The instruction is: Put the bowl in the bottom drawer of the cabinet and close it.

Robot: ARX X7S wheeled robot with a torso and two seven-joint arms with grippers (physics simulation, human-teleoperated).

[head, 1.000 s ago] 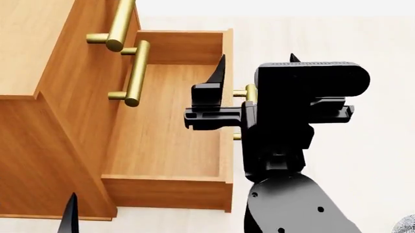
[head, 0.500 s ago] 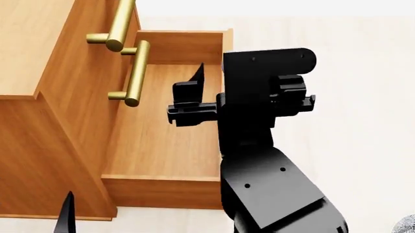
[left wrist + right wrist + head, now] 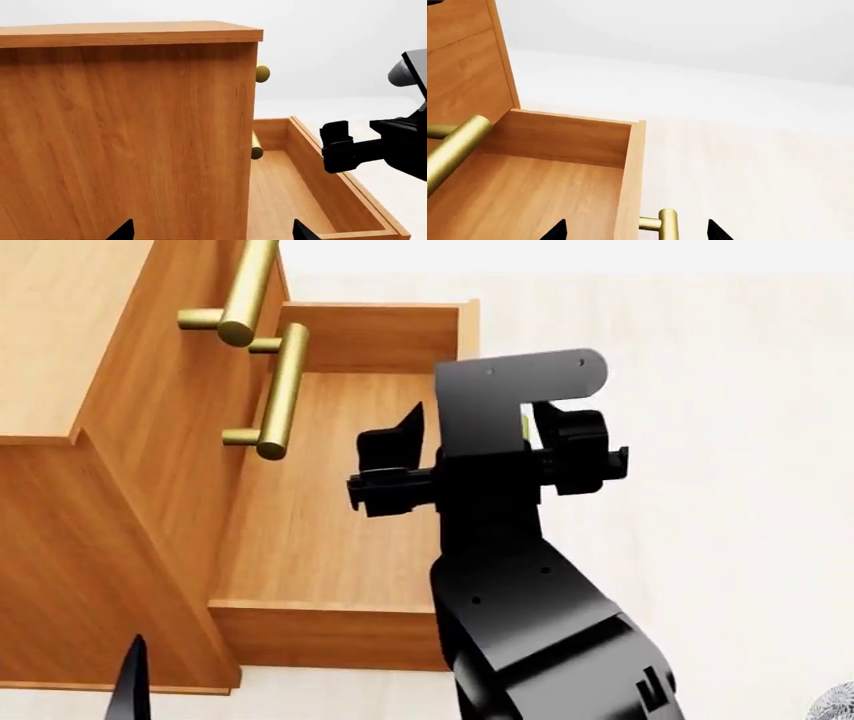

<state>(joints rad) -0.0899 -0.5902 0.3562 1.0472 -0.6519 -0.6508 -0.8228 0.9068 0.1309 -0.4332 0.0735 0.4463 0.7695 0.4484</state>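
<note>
Two steps left: you must place the bowl (image 3: 841,702) in the drawer and then push the drawer shut.
Drawer: the bottom drawer (image 3: 340,540) of the cabinet (image 3: 80,390) stands pulled out, and its floor is bare in every view.
Bowl: only a speckled grey sliver shows at the lower right corner of the head view, on the pale floor, well apart from the drawer. No gripper holds it.
Right gripper (image 3: 461,455): it hangs over the drawer's front wall, near the brass handle (image 3: 660,225). In the right wrist view the two finger tips stand spread on both sides of this handle, and nothing is between them.
Left gripper (image 3: 210,231): it is low beside the cabinet's side wall. Its two tips show apart in the left wrist view, with nothing between them.
Progress: I judge that the opening part is done and the main part is not begun.
Next need: you should probably move one arm away from the drawer and over to the bowl.
</note>
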